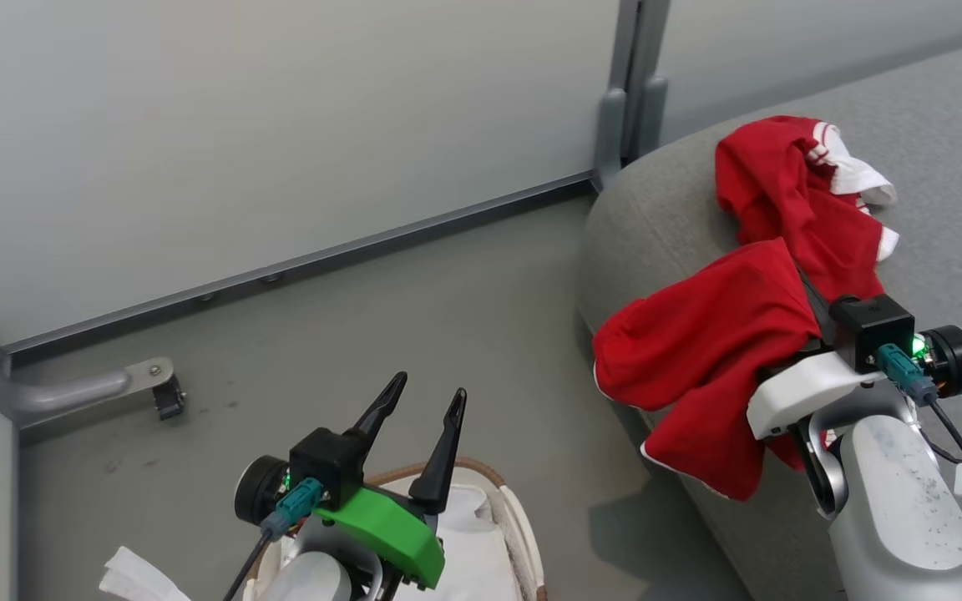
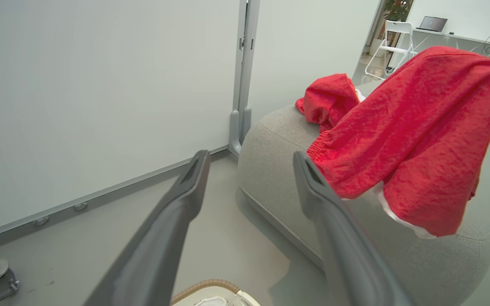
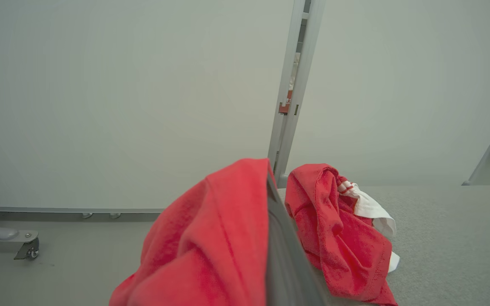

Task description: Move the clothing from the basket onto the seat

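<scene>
One red garment [image 1: 702,342] hangs from my right gripper [image 3: 270,187], which is shut on it over the seat's rounded corner, and the cloth hides the fingertips. It droops down the front of the grey seat [image 1: 665,209]. In the left wrist view this garment [image 2: 415,140] shows a white hem. A second piece of red clothing [image 1: 790,184] with a white-striped cuff lies crumpled on the seat behind it. My left gripper [image 1: 431,386] is open and holds nothing, just above the basket [image 1: 524,522], whose brown rim and white liner show at the bottom edge.
White partition panels with a grey post [image 1: 627,92] stand behind. A castor foot [image 1: 165,394] sits on the grey floor at the left. A cable runs by my right forearm [image 1: 898,492]. Far off stand a white folding chair [image 2: 391,42] and a desk.
</scene>
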Tool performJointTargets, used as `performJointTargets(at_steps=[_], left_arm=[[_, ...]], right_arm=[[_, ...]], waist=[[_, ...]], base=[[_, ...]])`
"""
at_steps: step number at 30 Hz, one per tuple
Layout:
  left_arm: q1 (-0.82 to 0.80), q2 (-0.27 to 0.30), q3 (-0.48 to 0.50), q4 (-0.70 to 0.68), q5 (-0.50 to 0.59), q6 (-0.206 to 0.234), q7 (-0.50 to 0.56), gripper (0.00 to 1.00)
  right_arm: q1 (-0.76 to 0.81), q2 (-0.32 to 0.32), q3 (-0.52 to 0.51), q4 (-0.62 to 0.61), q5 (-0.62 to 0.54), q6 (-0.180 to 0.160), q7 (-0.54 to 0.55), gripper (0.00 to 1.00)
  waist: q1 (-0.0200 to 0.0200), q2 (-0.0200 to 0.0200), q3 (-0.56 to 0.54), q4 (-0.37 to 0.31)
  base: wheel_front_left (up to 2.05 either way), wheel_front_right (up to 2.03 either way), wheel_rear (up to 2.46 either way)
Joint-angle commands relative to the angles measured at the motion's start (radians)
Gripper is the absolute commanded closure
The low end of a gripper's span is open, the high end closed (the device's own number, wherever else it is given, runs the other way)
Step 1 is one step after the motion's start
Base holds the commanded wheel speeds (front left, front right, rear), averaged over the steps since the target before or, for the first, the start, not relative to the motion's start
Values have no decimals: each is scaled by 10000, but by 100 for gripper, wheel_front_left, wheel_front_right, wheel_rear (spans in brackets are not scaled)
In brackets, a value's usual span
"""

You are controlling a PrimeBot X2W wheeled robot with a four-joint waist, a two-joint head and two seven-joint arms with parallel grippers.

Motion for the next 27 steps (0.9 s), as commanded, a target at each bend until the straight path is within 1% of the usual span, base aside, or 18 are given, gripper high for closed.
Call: performJointTargets(at_steps=[1, 6, 12, 17, 20, 23, 27], left_arm=[[38, -21, 69, 31, 160, -87, -3, 0], [-263, -121, 138, 200, 412, -254, -3, 0], [-442, -195, 115, 446, 646, -418, -3, 0], [-599, -199, 138, 561, 804, -508, -3, 0], [-715, -181, 139, 626, 814, -531, -3, 0], [-843, -114, 112, 644, 891, -575, -3, 0], [-1038, -9, 25, 679, 973, -596, 1, 0]], right_arm=[[52, -31, -71, -74, -50, -14, -23, 100], [42, -31, -161, -131, 52, -14, -23, 100], [-128, -26, -268, -95, 98, -14, -23, 100], [-367, -29, -348, 13, 126, -14, -23, 100], [-828, -29, -302, 160, 76, -14, -23, 100], [-1632, -90, -362, 294, -141, -14, -23, 100], [-3122, -500, -654, 538, -293, -14, -23, 100]], waist=[[0, -1, 537, -1087], [0, -1, 923, -1802], [0, -1, 1239, -2161], [0, -1, 1510, -2151], [0, -1, 1728, -2046], [0, -1, 1971, -1884], [0, -1, 2304, -1529]], base=[[0, 0, 0], [0, 0, 0], [0, 0, 0], [0, 0, 0], [0, 0, 0], [0, 0, 0], [0, 0, 0]])
